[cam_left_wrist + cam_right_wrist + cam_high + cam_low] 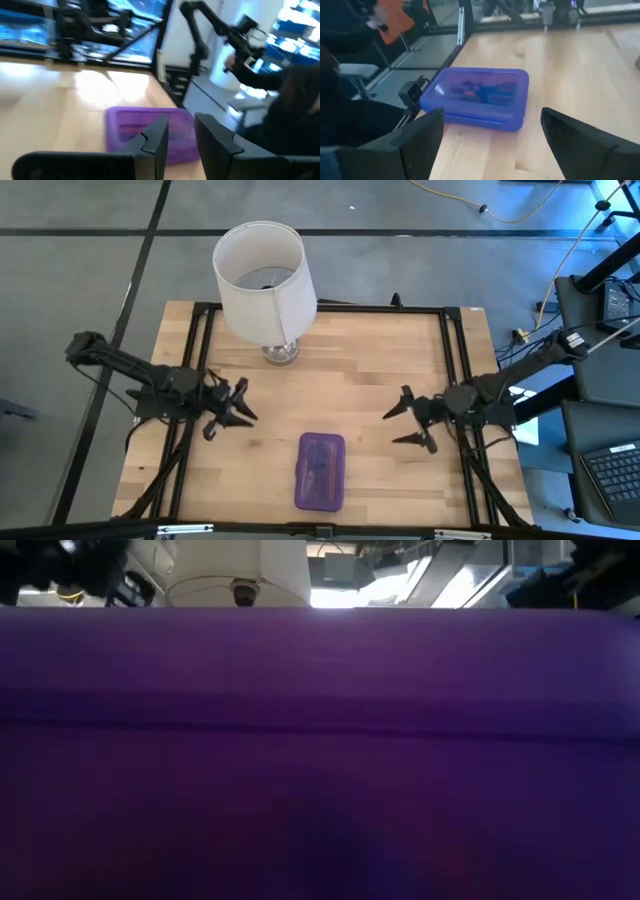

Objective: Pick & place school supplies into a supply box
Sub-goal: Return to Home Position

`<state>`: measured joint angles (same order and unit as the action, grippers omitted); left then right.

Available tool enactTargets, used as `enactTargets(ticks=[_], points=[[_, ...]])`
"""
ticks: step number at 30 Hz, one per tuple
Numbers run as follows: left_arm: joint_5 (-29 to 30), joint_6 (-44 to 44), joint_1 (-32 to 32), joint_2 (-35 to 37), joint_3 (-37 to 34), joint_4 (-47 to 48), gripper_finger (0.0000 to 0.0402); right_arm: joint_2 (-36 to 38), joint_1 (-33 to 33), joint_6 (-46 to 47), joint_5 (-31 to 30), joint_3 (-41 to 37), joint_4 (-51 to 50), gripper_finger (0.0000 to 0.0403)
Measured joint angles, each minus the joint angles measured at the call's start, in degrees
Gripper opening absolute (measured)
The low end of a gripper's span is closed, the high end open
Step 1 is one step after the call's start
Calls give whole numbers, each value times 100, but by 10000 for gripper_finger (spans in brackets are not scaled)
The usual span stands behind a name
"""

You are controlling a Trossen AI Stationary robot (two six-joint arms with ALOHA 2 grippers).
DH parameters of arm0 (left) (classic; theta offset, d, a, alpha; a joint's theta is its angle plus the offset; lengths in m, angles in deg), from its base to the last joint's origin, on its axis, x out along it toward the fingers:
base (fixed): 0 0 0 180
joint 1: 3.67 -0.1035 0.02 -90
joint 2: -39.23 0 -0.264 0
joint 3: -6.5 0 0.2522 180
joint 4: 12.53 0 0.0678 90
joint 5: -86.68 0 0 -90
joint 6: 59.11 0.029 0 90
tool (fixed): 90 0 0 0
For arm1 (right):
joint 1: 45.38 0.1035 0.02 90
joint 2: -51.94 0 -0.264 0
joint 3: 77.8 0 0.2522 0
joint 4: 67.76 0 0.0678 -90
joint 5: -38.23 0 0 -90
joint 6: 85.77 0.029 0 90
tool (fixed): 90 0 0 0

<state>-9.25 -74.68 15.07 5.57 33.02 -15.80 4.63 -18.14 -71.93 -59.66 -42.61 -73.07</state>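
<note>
Lying shut on the wooden table [380,360] near its front edge, purple supply box [320,471], school supplies [480,92] dimly visible through its lid, left gripper [247,402] raised, moderately spread, empty, right gripper [392,428] opposite, spread wide, empty, white-shaded lamp [262,280] behind.

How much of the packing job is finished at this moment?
Done: the box lies shut, supplies showing through it. In hand: nothing; the left gripper and right gripper hang open, apart from it. Left: no loose supplies on the table, so probably only returning home.
</note>
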Motion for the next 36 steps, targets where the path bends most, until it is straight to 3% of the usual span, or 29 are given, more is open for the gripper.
enactTargets(ticks=[5,14,19,28,36], points=[[-23,-138,-597,966,-553,73,88,909,-467,-89,307,-707,115,334],[-1030,-126,-1822,1934,-896,102,88,2354,-1614,-368,1536,-1315,-115,334],[-1618,-114,-2398,2127,-896,199,88,3095,-1933,-359,1557,-1615,-419,334],[-1934,-13,-3058,2379,-899,489,88,4323,-1974,-123,1554,-2081,-657,334],[-1927,-121,-3279,2850,-1040,768,88,4723,-1973,-212,1704,-2057,-718,334]])
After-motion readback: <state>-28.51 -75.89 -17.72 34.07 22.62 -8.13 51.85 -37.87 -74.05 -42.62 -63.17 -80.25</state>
